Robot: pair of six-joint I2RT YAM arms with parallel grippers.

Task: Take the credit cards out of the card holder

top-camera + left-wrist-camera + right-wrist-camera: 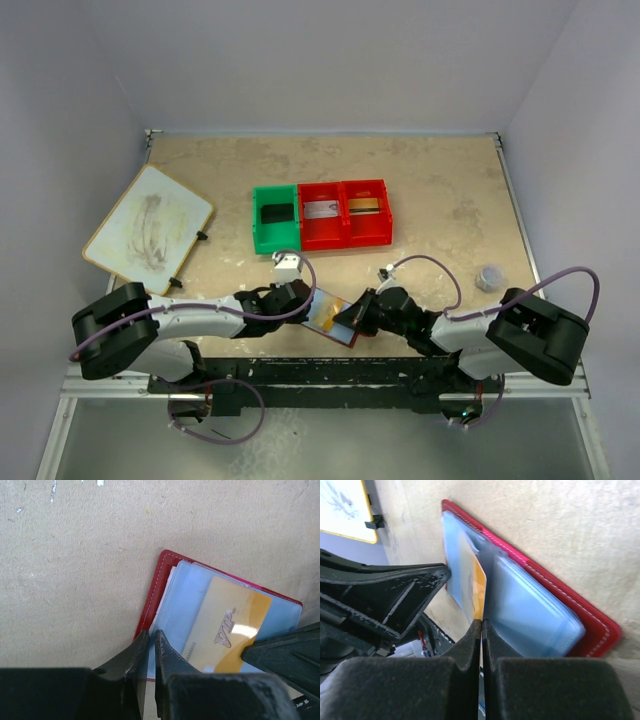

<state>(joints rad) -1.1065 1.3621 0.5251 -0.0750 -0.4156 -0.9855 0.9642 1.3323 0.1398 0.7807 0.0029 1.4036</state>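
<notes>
The maroon card holder (328,322) lies open near the front edge, between my two grippers. Its pale blue sleeves (182,600) hold a gold VIP card (227,630). My left gripper (151,632) is slightly open at the sleeve edge at the holder's near corner; it also shows in the top view (308,300). My right gripper (481,621) is shut on the edge of the gold card (478,592), which is still partly in its sleeve; in the top view it is at the holder's right (352,313). A black card (272,213), a silver-grey card (322,210) and a gold-brown card (365,205) lie in the bin.
A green-and-red bin tray (300,240) stands at the table's middle back. A large white board (150,228) lies at the left. A small grey round cap (490,277) sits at the right. The left arm's finger (395,595) crowds the right wrist view.
</notes>
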